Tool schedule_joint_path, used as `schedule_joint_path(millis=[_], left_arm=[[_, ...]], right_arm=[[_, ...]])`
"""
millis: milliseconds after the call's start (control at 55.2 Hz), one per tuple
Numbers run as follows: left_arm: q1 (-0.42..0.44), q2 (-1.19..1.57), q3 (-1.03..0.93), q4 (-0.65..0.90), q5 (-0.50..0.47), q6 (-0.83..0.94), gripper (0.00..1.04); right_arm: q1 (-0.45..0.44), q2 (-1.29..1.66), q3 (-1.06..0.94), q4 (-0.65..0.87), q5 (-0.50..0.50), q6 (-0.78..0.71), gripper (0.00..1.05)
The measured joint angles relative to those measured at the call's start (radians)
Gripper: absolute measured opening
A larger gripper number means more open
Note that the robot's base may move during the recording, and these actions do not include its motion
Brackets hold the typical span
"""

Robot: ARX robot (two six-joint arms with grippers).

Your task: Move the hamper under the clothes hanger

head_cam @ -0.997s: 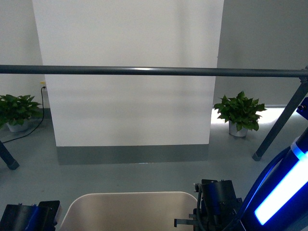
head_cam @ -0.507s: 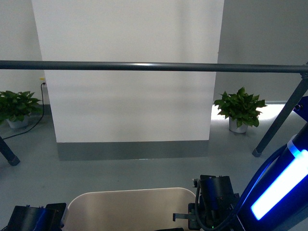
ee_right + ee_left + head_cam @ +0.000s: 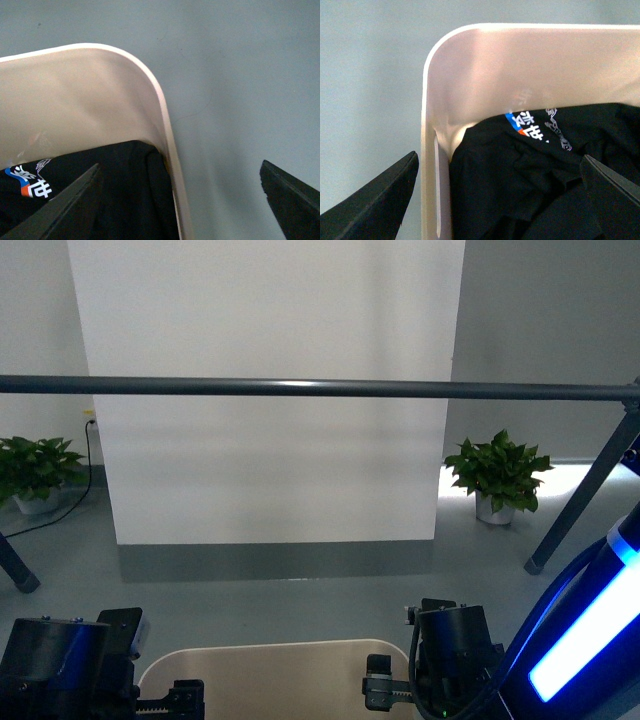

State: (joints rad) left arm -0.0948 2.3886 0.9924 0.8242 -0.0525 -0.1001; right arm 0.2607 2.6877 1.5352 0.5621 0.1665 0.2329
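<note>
Beige plastic rounded-corner hamper [image 3: 270,668] stands on the grey floor [image 3: 300,605] between both arms. Bare floor runs from its far rim to the feet of the dark grey metal clothes hanger [image 3: 320,388]. Left gripper [image 3: 498,155] and right gripper [image 3: 180,164]: jaws apart, each straddling a hamper side wall, neither clamped.

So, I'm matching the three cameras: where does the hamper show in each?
Front: hamper at bottom centre.
Left wrist: rounded corner with slot handle, wall between the left fingers.
Right wrist: another rounded corner, between the right fingers.
Shared: black clothes with blue-orange print, both wrist views.
</note>
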Motion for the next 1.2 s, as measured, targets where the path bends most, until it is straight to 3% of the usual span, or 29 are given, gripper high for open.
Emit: schedule_joint_path(millis=[671,1196], left_arm=[[-0.025,-0.340,-0.057,0.042,-0.017,0.076,0.98],[-0.090,-0.656,-0.179,0.070,0.001,0.177,0.98]], right_arm=[[0.004,-0.339,-0.161,0.129,0.103,-0.181,0.97],[0.070,-0.704,-0.354,0.266,0.248,-0.396,0.97]])
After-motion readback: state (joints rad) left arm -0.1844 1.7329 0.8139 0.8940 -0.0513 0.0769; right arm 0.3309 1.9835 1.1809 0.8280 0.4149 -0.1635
